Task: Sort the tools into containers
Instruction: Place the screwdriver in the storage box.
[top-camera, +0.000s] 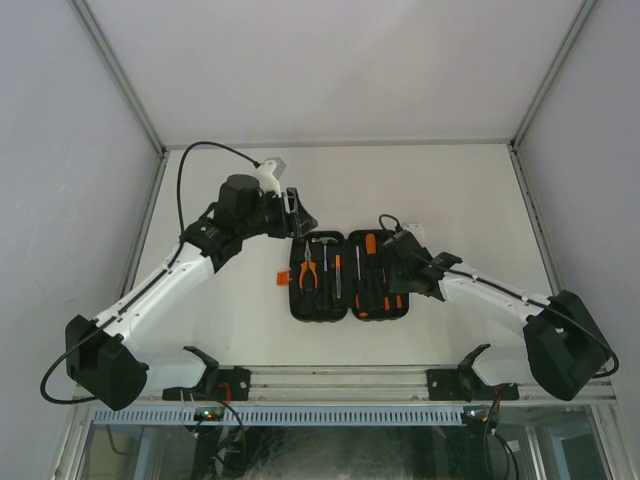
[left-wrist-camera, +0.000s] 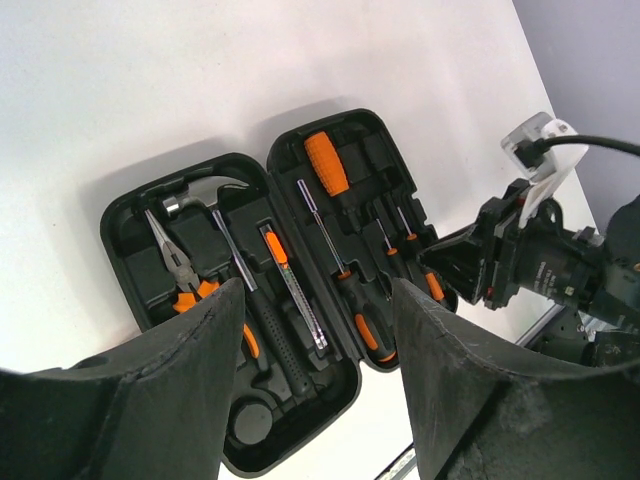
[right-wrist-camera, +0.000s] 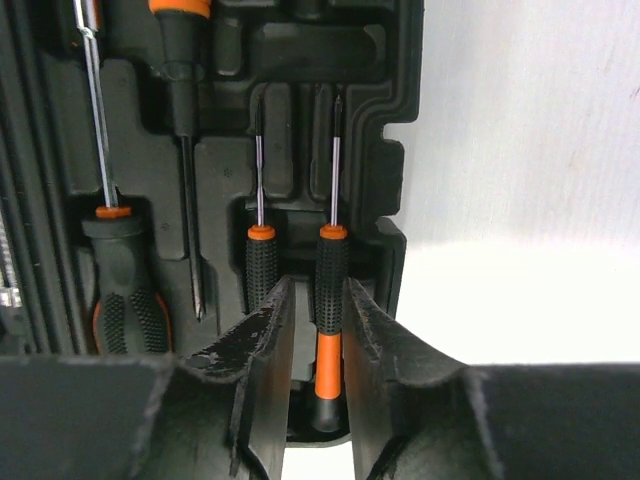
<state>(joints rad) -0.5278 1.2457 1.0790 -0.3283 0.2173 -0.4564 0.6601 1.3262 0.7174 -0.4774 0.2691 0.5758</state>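
White matte tabletop (top-camera: 450, 190) at centre; pale grey wall panels (top-camera: 60, 150) left, right, top; silver aluminium frame struts (top-camera: 120, 75) along corners; even light.

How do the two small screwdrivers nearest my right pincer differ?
The outer thin screwdriver, black grip with orange collar, lies between the fingers of the right pincer; the inner matching screwdriver lies outside them. The outer one's orange handle end shows; the inner one's end is hidden behind a finger. Both lie parallel in slots of the black plastic case.
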